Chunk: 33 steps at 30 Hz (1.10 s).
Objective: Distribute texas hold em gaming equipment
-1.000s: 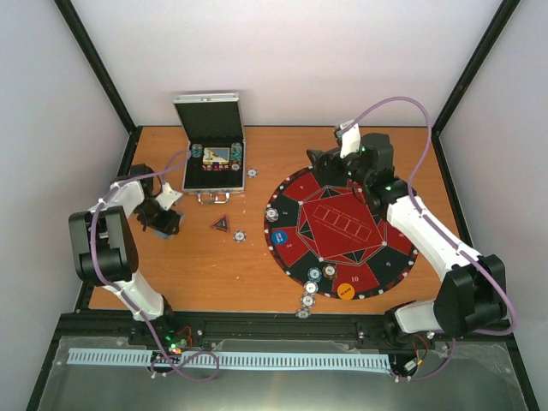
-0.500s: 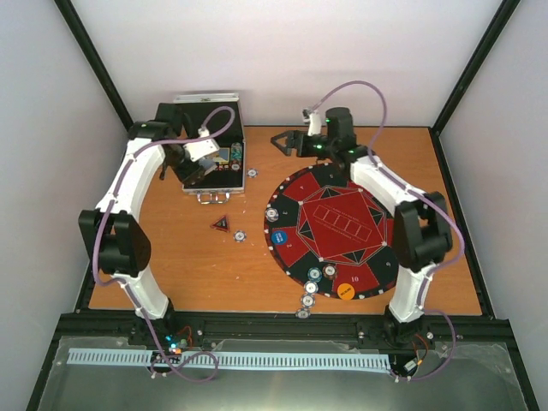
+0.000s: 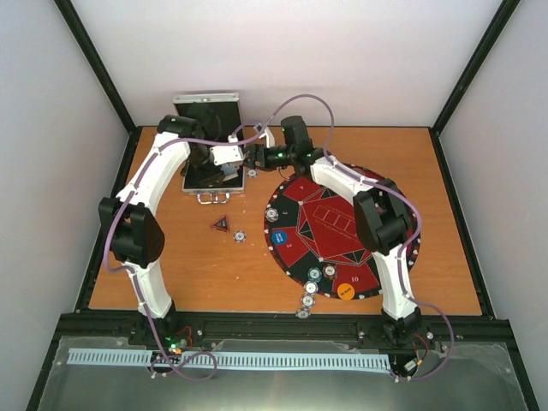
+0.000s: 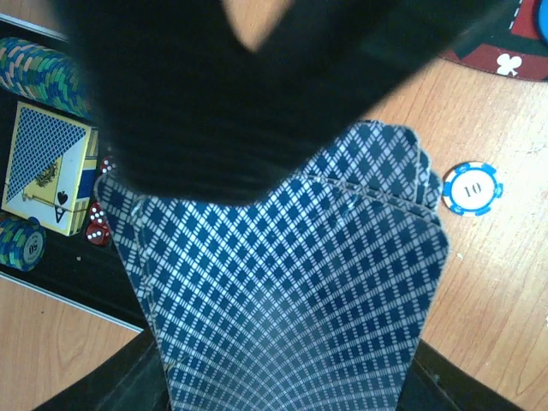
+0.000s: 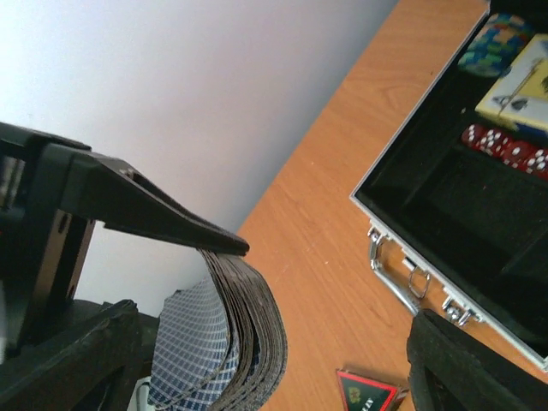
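Top view: over the last second both arms have swung in, the left from the left edge of the tabletop [image 3: 188, 257] and the right from the far rim of the round poker mat [image 3: 342, 218]. The left hand [image 3: 229, 163] and right hand [image 3: 255, 157] now meet just beside the open case [image 3: 205, 178]. This looks like the start of a hand-off, or of drawing a card to deal. What sits between the hands is too small to tell here.

Left wrist view: a deck of playing cards [image 4: 291, 282], blue-checked backs slightly fanned, is pinched in the left hand and points away from the camera. A dark blur, probably the right hand, hangs over its far end. A blue chip [image 4: 472, 188] lies on the wood just beside the deck's right corner. The case is at left.

Right wrist view: the deck shows edge-on, clamped under a black finger of the left hand. The right hand's own fingers [image 5: 68, 360] stand spread, with the deck close to the left one and not yet gripped.
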Available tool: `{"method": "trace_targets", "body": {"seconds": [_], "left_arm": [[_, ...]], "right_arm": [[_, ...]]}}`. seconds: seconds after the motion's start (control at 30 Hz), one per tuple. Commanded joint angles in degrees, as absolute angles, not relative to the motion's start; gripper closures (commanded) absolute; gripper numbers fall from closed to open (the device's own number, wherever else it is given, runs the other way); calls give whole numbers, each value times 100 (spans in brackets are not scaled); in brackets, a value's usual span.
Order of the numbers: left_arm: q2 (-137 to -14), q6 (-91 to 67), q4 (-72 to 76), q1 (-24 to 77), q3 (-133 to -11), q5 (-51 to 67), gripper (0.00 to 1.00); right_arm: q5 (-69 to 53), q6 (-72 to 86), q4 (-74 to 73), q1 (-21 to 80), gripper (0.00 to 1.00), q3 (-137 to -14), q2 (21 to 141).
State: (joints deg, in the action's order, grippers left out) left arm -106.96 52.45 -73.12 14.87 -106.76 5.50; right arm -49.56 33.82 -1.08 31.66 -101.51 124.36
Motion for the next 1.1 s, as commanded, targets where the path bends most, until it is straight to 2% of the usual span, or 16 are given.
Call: {"method": "trace_targets", "body": {"seconds": [0.0, 0.27, 0.4, 0.53, 0.73, 0.77, 0.87, 0.97, 1.07], "left_arm": [[-10780, 5483, -7360, 1504, -11014, 572, 50], [-10862, 5551, -7347, 1512, -11202, 731, 51], [-10863, 5568, -7313, 1512, -11226, 768, 51], [-10887, 5571, -7316, 1512, -11215, 812, 52], [-10900, 5447, -7255, 1512, -11353, 1052, 54], [-10892, 5423, -7226, 1512, -11374, 1147, 52], [-10858, 5328, -7147, 1484, -11314, 1316, 34], [-10747, 5356, -7053, 1309, -11133, 1548, 12], [-10654, 5468, -6817, 944, -11181, 2145, 8]], "right_arm": [[-5431, 3573, 61, 3232, 18, -10391, 12594], [-5731, 3789, 209, 3406, 20, -10581, 12990], [-5753, 3922, 222, 3469, 24, -10850, 13205], [-5973, 3926, 248, 3496, 45, -10973, 13316], [-6046, 3452, -192, 3485, 95, -10984, 13184], [-6095, 3456, -192, 3477, 97, -10989, 13171], [-6232, 3543, -135, 3406, 97, -10981, 13063], [-6188, 3419, -247, 3322, 97, -10950, 12878], [-6123, 3394, -267, 3284, 97, -10913, 12741]]}}
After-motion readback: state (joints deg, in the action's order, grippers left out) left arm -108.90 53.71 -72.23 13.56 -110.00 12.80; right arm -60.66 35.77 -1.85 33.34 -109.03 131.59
